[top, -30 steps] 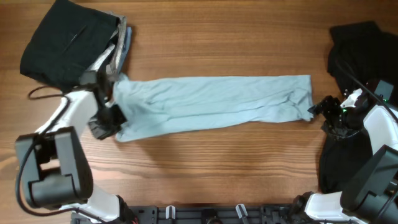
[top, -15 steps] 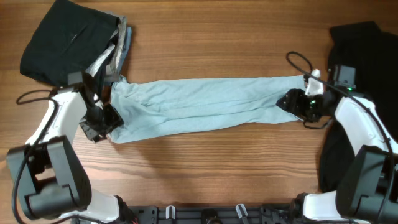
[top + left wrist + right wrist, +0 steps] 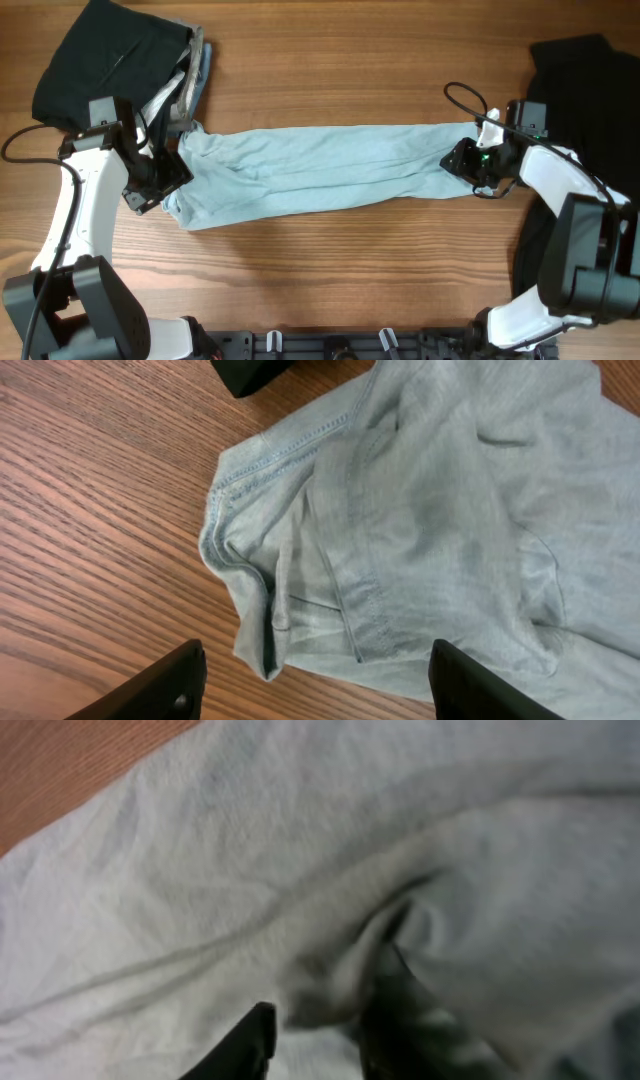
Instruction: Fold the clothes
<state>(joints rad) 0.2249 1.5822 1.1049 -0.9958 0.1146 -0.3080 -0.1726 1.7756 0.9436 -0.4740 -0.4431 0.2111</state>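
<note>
The light blue shirt point(image 3: 320, 165) lies in a long folded band across the middle of the table. My left gripper point(image 3: 150, 190) hovers at its left end, jaws wide open. In the left wrist view the gripper point(image 3: 318, 670) has nothing between its fingers; the shirt's point(image 3: 450, 510) seamed corner lies just ahead on the wood. My right gripper point(image 3: 462, 160) sits on the shirt's right end. In the right wrist view the gripper point(image 3: 320, 1020) has its fingers close together with a raised fold of the shirt point(image 3: 300, 850) pinched between them.
A black garment point(image 3: 100, 60) lies piled at the back left, with grey and blue folded garments point(image 3: 195, 75) at its right edge, close to my left arm. Another black garment point(image 3: 580, 90) covers the right side under my right arm. A cable point(image 3: 465, 95) loops above the right gripper.
My left gripper let go of the shirt's left end, opened and rose. My right gripper moved in over the shirt's right end and closed on a fold there.
</note>
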